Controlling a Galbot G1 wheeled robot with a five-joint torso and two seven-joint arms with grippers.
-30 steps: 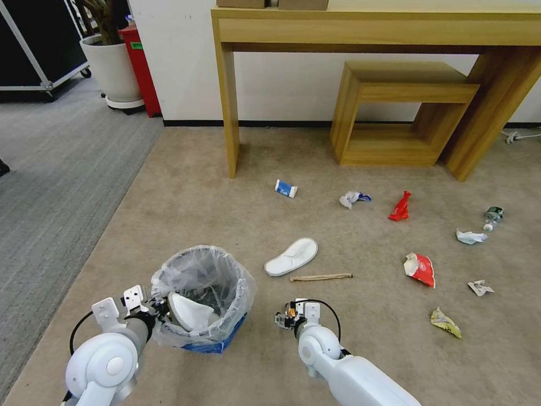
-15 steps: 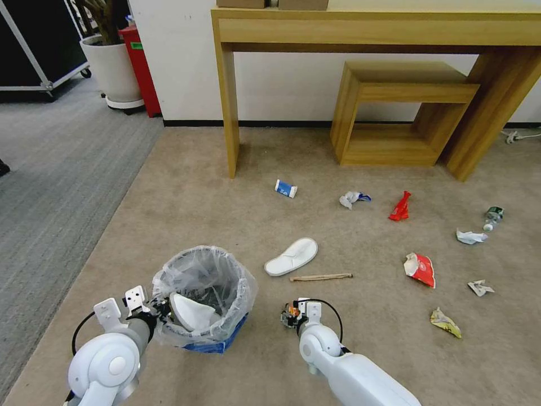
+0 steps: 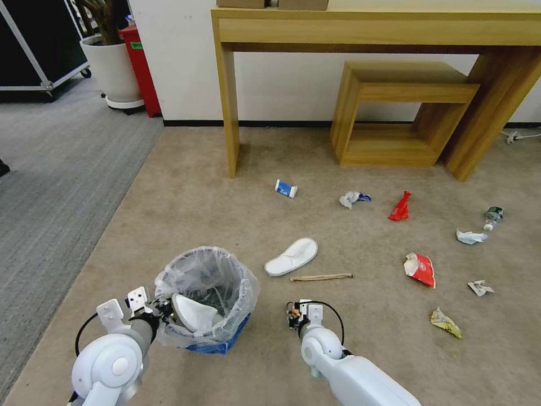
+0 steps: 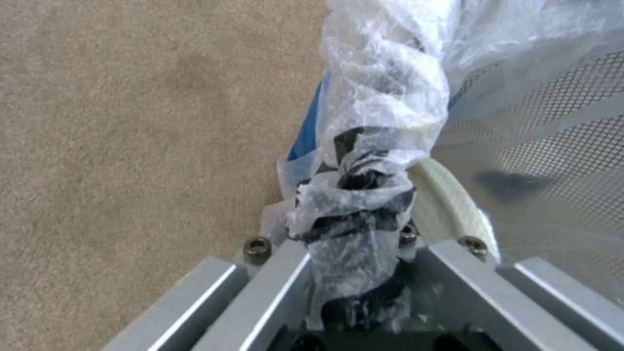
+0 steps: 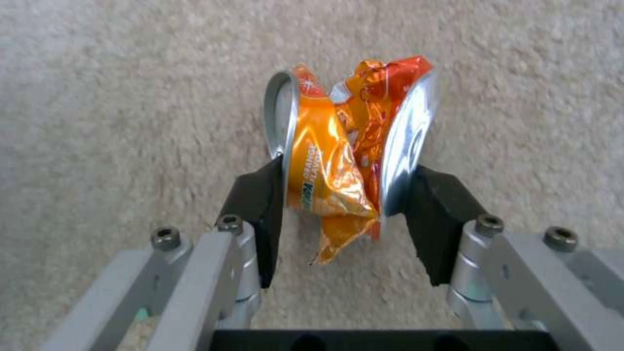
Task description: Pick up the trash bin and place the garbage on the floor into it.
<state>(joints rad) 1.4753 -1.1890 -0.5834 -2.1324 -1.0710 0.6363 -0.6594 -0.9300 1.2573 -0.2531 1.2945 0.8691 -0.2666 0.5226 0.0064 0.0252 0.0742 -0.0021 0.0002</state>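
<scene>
**Crushed can in the claw, bin held alongside**

The right claw (image 5: 341,195) is clenched on a crushed orange can (image 5: 344,165), its black pads pressing the two flattened ends, low over the beige carpet just right of the trash bin (image 3: 217,338). The left claw (image 4: 354,253) grips the bin's near rim through a bunched fold of the clear liner (image 4: 383,122). To finish this step cleanly, the can should probably be raised above the overhanging plastic before crossing to the opening, and let go only once over the middle, since the liner looks loose enough to snag.

The bin is small, round and blue, its crinkled bag spilling over the rim; one white slipper (image 3: 191,313) already lies inside. Another slipper (image 3: 291,256), a wooden stick (image 3: 321,277) and red wrappers (image 3: 420,269) lie on the carpet beyond.
</scene>
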